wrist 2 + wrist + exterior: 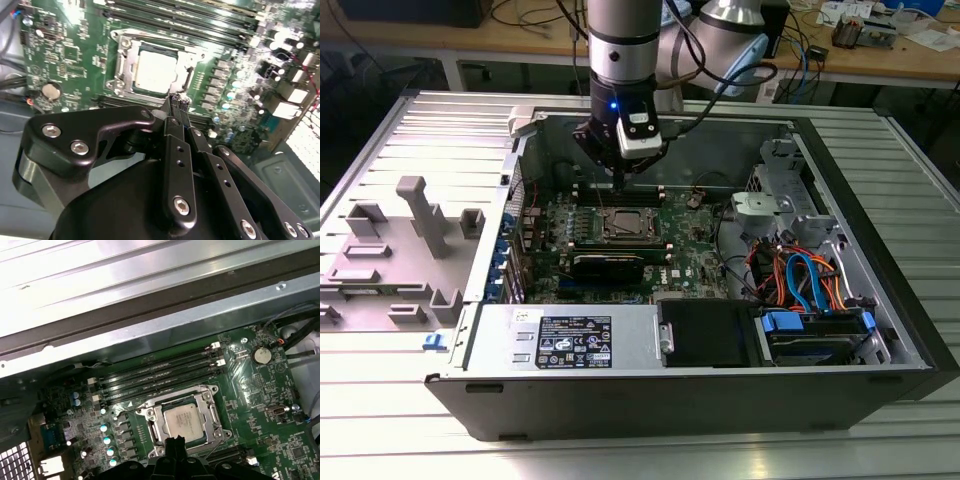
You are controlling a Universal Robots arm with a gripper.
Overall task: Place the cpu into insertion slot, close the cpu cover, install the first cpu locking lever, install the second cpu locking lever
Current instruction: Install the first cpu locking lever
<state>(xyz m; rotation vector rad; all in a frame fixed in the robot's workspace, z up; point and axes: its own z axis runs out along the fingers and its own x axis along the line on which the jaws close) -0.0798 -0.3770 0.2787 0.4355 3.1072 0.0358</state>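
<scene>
Open computer case (670, 400) lies on ribbed table (380, 430). Cpu (623, 226) (156, 72) (182, 421) sits in slot (207, 389) on green board (695, 255), mid-case, nearer far wall. Cover (125, 65) (156, 427) lies flat, framing chip. Claw (618, 180) (177, 102) (175, 442) hovers just above slot edge, fingers together, nothing gripped. Memory slots (160, 372) run just beside.

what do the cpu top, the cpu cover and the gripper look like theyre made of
The cpu: dull grey metal, matte sheen. The cpu cover: thin bright metal, probably steel, glinting. The gripper: black matte links, likely anodised metal, with shiny bolts.
</scene>
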